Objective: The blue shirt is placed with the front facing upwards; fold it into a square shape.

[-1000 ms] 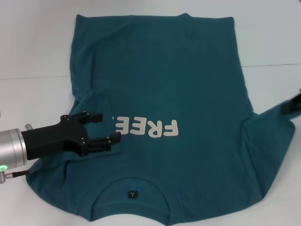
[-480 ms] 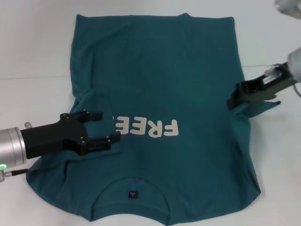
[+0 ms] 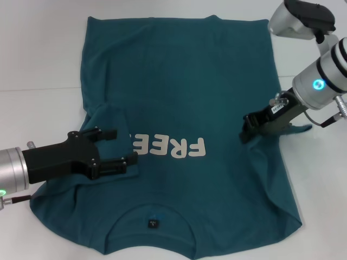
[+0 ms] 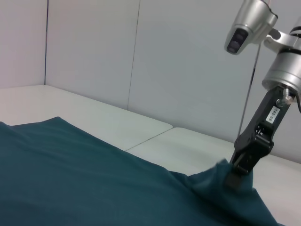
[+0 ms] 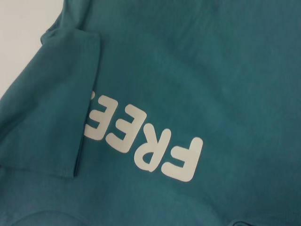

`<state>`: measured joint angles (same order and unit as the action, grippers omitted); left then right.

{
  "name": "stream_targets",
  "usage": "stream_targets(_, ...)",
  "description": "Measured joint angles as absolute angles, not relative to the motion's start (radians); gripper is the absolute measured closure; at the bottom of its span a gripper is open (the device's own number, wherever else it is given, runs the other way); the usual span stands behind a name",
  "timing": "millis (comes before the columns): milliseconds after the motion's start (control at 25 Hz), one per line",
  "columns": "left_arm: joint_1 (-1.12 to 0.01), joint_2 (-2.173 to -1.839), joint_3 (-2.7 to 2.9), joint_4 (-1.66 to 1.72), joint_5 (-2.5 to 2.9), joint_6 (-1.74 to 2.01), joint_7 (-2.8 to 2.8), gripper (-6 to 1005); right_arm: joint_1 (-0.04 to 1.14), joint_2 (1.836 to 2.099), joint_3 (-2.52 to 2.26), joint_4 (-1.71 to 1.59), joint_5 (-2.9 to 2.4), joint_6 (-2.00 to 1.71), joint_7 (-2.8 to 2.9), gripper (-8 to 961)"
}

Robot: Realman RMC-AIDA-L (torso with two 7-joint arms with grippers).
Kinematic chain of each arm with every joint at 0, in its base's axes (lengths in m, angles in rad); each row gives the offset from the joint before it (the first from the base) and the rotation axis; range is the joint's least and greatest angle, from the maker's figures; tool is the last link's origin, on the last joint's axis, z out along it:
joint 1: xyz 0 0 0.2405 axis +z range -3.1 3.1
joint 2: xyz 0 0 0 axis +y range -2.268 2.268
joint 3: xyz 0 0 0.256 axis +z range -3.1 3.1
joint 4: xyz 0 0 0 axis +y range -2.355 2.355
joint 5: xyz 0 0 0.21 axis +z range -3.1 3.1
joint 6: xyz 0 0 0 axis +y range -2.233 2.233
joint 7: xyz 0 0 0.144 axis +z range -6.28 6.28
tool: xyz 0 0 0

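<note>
The blue shirt (image 3: 190, 81) lies flat on the white table, front up, collar and dark label (image 3: 153, 222) nearest me. Its left sleeve (image 3: 105, 119) is folded in over the chest and covers the end of the white "FREE" lettering (image 3: 173, 147). My left gripper (image 3: 124, 146) is open and empty just above that folded sleeve. My right gripper (image 3: 249, 129) is shut on the right sleeve (image 3: 295, 130) and holds it lifted over the shirt's right side. The left wrist view shows it (image 4: 237, 175) pinching a peak of cloth. The right wrist view shows the lettering (image 5: 146, 141) and the folded sleeve (image 5: 56, 117).
The white table (image 3: 38, 54) shows bare around the shirt on the left, right and far side, with a seam line across it. Grey wall panels (image 4: 94, 47) stand behind the table. The right arm's wrist housing (image 3: 322, 78) hangs above the far right.
My right gripper has moved left over the shirt's body, dragging the right sleeve inward with it. The left gripper has not moved.
</note>
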<state>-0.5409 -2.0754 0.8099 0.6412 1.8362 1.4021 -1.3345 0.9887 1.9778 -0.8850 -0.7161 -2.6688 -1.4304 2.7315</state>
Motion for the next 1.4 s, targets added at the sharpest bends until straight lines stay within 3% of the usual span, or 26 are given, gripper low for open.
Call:
stream_targets(480, -0.541, -2.075, 0.81, 0.641, 1.836, 1.402, -1.335, 114, 1.026, 1.976, -0.948, -0.655, -2.686, -1.396, 2.749, 887)
stream_targets(1000, -0.539, -2.075, 0.81, 0.641, 1.836, 1.405, -1.335, 114, 0.961, 1.956, -0.861, -0.67, -2.648, -1.416, 2.74, 879)
stream_targets(1400, -0.538, -2.075, 0.81, 0.641, 1.836, 1.405, -1.333, 113, 1.018, 2.001, -0.909, -0.601, -2.647, -1.342, 2.748, 873)
